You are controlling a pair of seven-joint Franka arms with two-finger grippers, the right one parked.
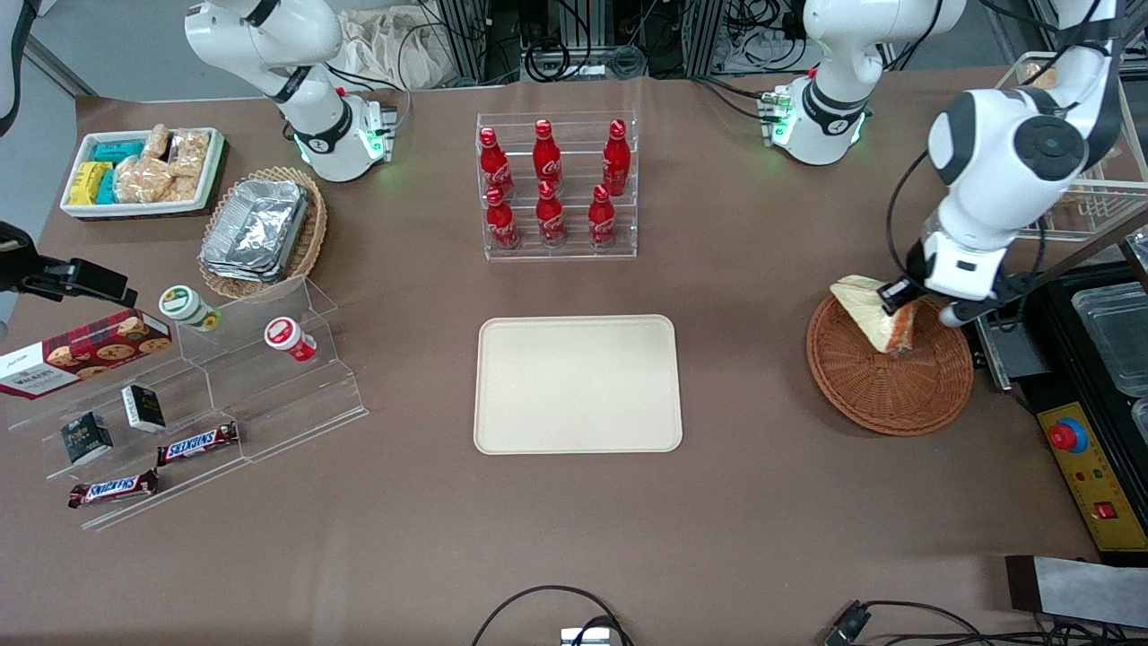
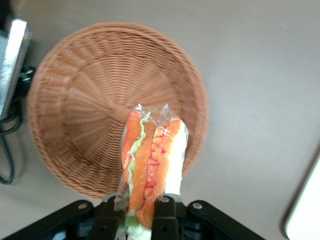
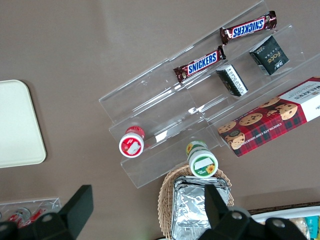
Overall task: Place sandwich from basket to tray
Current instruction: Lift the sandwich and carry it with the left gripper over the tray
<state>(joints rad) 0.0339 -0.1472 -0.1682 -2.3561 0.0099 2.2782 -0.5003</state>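
Observation:
The wrapped triangular sandwich (image 1: 872, 312) (image 2: 152, 160), pale bread with orange-red filling, hangs lifted a little above the round reddish-brown wicker basket (image 1: 888, 377) (image 2: 85, 110). My left gripper (image 1: 908, 303) (image 2: 139, 210) is shut on the sandwich's end, one black finger on each side of it. The basket holds nothing else. The cream-beige tray (image 1: 578, 384) lies empty near the table's middle, toward the parked arm from the basket; its rounded corner (image 2: 305, 215) shows in the left wrist view.
A clear rack of red cola bottles (image 1: 556, 184) stands farther from the front camera than the tray. An acrylic step shelf (image 1: 269, 377) with snacks, a tan basket of foil containers (image 1: 265, 229) and a white snack bin (image 1: 143, 170) lie toward the parked arm's end. A control box (image 1: 1090, 475) sits beside the basket.

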